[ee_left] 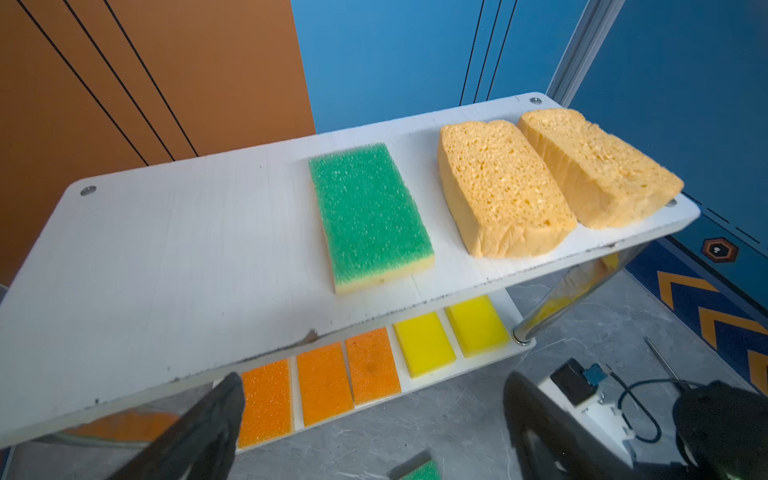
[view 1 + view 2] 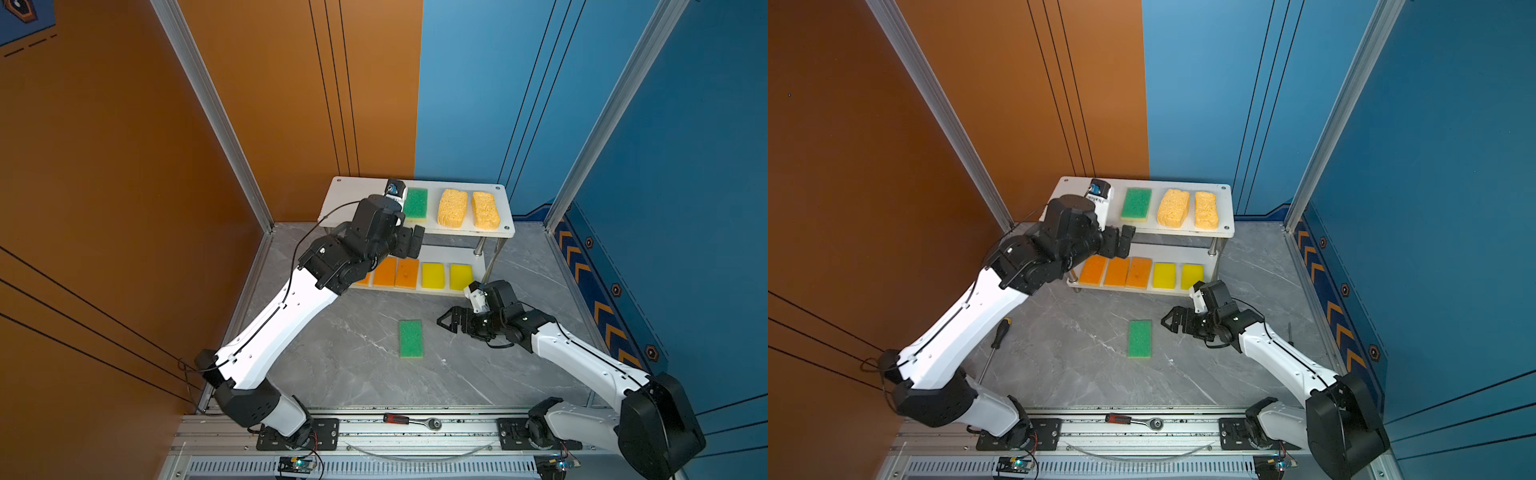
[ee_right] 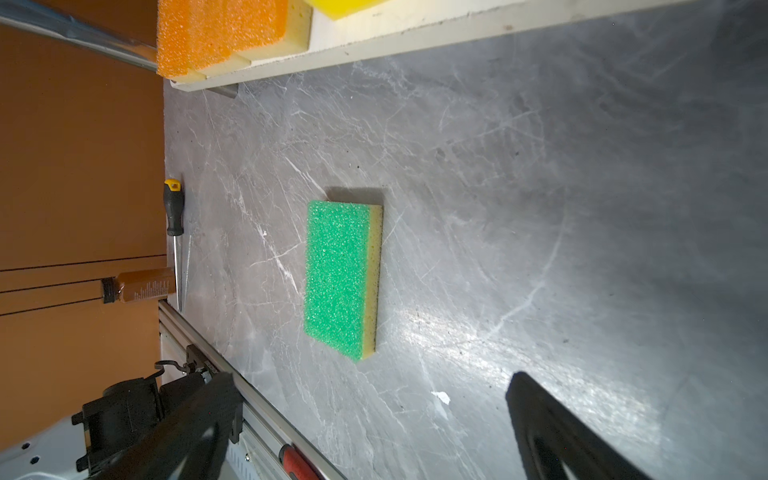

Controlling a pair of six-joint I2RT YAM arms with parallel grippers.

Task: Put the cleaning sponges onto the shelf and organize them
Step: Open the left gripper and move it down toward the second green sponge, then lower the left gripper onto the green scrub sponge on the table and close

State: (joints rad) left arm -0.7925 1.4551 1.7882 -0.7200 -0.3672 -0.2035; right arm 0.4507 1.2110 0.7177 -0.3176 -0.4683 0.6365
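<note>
Eight sponges sat on the shelf (image 2: 347, 194). The top tier held a green sponge (image 2: 415, 203) with two porous sponges (image 2: 452, 208) to its right. The lower tier held three orange sponges (image 2: 1116, 272) at left and two yellow sponges (image 2: 1164, 275) at right. One loose sponge (image 2: 410, 338), green side up, lay flat on the table (image 2: 353, 374), nearer than the shelf and well apart from it, its long side running near to far. The left gripper (image 2: 1124, 244) hung at the top tier's near edge, left of the green sponge, jaws wide and empty. The right gripper (image 2: 444, 321) sat low, just right of the loose sponge, jaws wide, holding nothing and not touching it. In the right wrist view the sponge's narrow width lined up with the jaws. Step in hand, as judged: fetching the last sponge. The next move likely called for the right gripper to reach left over it, span the narrow width, close gently on the foam, lift, and set it on the bare left part of the top tier beside its green match. The left arm (image 2: 291, 307) stood over that spot and would probably need to clear first.
</note>
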